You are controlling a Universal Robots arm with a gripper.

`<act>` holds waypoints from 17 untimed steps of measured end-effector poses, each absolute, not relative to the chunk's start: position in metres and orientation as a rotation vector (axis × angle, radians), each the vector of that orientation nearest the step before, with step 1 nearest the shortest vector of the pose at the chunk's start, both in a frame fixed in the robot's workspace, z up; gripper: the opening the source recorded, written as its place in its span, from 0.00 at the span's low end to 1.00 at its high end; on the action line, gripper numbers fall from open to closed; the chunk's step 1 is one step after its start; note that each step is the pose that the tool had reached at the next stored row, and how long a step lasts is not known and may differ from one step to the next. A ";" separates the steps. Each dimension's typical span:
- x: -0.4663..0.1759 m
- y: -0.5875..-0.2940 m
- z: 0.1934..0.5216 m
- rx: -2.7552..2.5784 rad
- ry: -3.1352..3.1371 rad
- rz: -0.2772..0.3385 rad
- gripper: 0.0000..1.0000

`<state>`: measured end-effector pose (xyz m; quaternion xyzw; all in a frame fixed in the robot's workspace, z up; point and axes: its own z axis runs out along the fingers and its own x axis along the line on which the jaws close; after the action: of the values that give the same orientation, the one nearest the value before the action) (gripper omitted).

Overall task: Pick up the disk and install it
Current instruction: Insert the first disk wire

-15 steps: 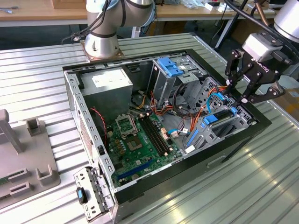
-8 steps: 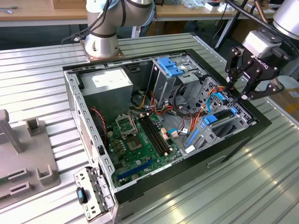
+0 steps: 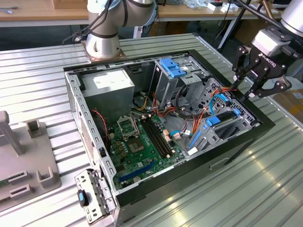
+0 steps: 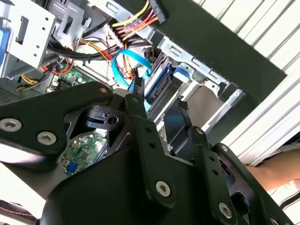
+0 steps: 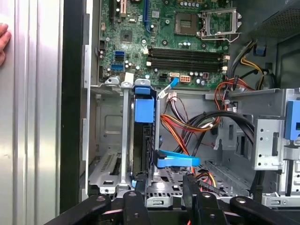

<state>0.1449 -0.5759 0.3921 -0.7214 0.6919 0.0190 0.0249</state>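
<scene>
The disk [image 3: 218, 121] stands on edge in the drive cage [image 3: 236, 124] at the side of the open computer case [image 3: 165, 187] on the exterior view's right. In the first wrist view the disk [image 5: 143, 140] shows as a dark slab with a bright blue carrier rail, slotted between the cage's metal walls. My gripper [image 3: 243, 90] hovers just above that cage, open, with nothing between its fingers. In both wrist views the black fingertips [image 5: 133, 201] [image 4: 136, 101] stand apart over the disk [image 4: 161, 86], not touching it.
A blue plastic bracket [image 3: 171, 68] tops the tall metal bay in the case's middle. Red, orange and blue cables [image 5: 187, 126] run beside the cage. The motherboard [image 3: 142, 137] and power supply [image 3: 109, 87] lie further in. A person's hand [image 5: 2, 42] rests by the case wall.
</scene>
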 end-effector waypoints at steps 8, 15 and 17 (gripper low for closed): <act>0.154 -0.575 0.391 -2.389 1.966 0.064 0.44; 0.160 -0.575 0.390 -2.503 1.824 0.069 0.44; 0.161 -0.572 0.389 -2.524 1.794 0.070 0.44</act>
<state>0.1612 -0.5724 0.3889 -0.8147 0.5791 0.0224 0.0219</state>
